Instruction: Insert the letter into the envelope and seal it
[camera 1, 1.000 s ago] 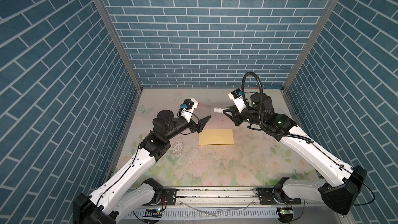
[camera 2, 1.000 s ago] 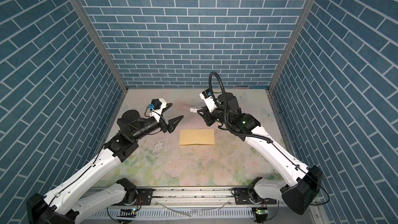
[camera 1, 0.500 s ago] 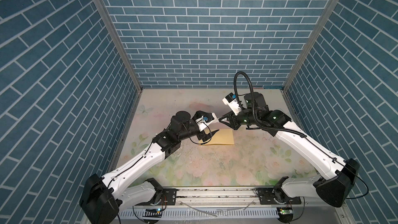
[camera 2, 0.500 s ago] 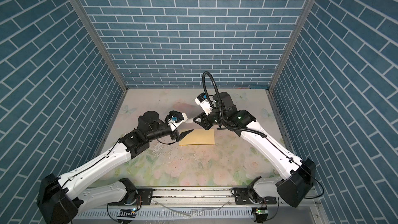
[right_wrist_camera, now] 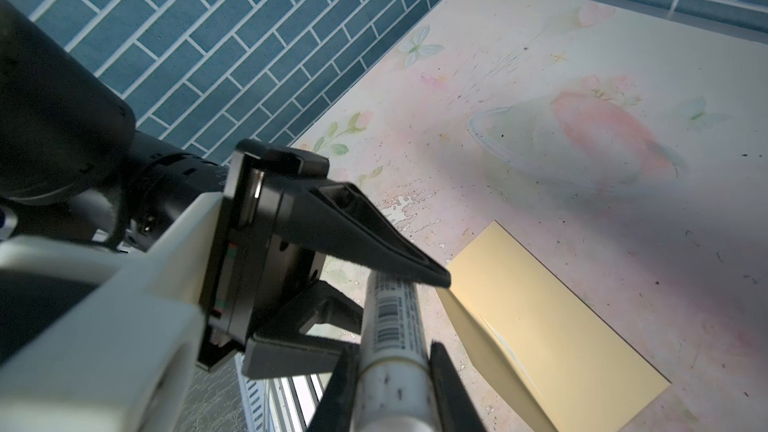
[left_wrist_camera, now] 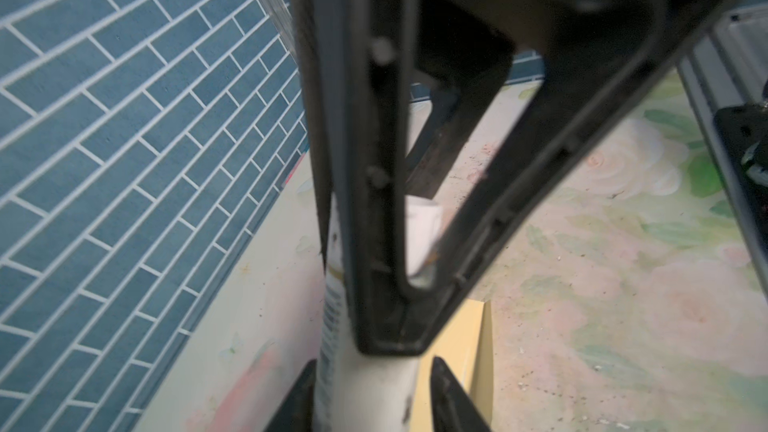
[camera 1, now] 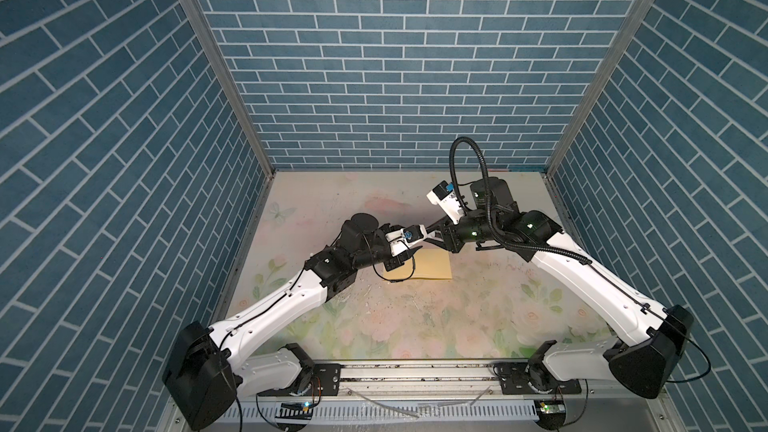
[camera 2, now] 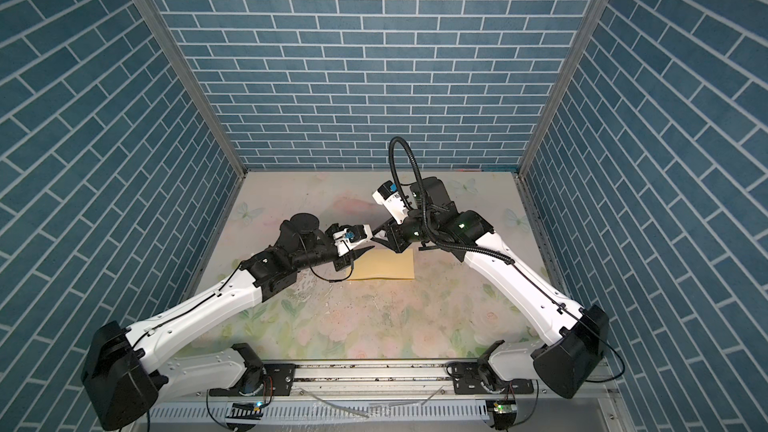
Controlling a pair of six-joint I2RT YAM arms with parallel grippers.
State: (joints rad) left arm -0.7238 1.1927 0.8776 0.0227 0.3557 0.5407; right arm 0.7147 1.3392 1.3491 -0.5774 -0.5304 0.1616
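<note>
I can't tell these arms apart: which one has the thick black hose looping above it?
The right arm: a ribbed black hose arcs over its wrist. The left arm has none.

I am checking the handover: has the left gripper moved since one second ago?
Yes. The left gripper moved down and to the right, toward the glue stick in the right gripper.

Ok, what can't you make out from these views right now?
- The letter: in no view; inside the envelope or not, cannot tell.
- Far end of the glue stick: behind a left gripper finger in the right wrist view, tiny in both top views.
- Whether the left gripper grips it: left wrist view blurred, crowded by the right gripper.
- Envelope's far left corner: under the left gripper in both top views.
</note>
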